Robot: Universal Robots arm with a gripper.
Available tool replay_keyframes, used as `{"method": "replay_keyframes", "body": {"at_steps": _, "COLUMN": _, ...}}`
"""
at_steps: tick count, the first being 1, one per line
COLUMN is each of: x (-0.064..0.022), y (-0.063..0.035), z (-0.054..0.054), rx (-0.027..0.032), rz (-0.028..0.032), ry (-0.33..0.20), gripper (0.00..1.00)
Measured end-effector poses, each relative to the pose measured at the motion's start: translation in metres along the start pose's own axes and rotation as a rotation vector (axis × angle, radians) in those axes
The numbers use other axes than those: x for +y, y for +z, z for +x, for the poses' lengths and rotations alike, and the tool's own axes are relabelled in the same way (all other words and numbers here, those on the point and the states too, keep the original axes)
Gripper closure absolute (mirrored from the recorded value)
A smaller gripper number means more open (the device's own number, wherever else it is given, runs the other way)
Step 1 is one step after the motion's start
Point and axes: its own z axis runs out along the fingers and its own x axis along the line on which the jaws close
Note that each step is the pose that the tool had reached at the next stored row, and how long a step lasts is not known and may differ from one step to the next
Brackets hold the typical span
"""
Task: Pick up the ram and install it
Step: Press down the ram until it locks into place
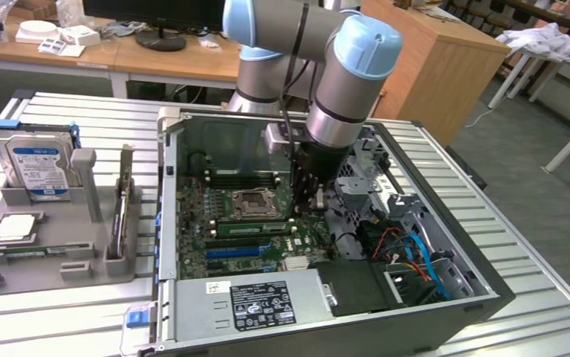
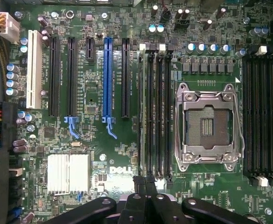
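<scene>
ram: long thin green circuit-board stick [image 1: 250, 227], standing on edge in a black memory slot of the green motherboard [image 1: 201, 249], just beside the empty silver-framed CPU socket [image 1: 250, 201]
ram seating: looks lined up along the slot; cannot tell if it is pushed fully home or if the end clips are latched
tool: black two-finger tool [image 1: 308, 202], fingers together with nothing clamped between them, tips low inside the case near one end of the ram; contact with the ram cannot be told
progress: pick-up looks done, the stick is off the tray and in the slot; what is left, by my judgement, is at most the final press and latch check
other slots: neighbouring black memory slots in the wrist view look unfilled
case: open dark grey metal computer case [image 1: 463, 297] lying on its side, motherboard facing up, coloured cables at the exterior view's right
tray: grey plastic parts tray [image 1: 27, 271] just beside the case on the exterior view's left, holding the silver hard drive with blue label [image 1: 35, 160] upright and the small square silver CPU chip [image 1: 15, 227] flat
surface: table of silver slatted metal [image 1: 67, 320], carries both case and tray
room: lab or office, wooden table at the back [image 1: 86, 56] with small white boxes, light wooden cabinet [image 1: 444, 67] behind the arm, grey floor
</scene>
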Motion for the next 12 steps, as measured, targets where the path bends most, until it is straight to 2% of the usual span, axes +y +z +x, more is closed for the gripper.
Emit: {"method": "replay_keyframes", "body": {"at_steps": 12, "x": -0.0003, "y": 0.0066, "z": 0.0002, "rx": 0.0002, "rz": 0.0, "ry": 0.0, "gripper": 0.89}}
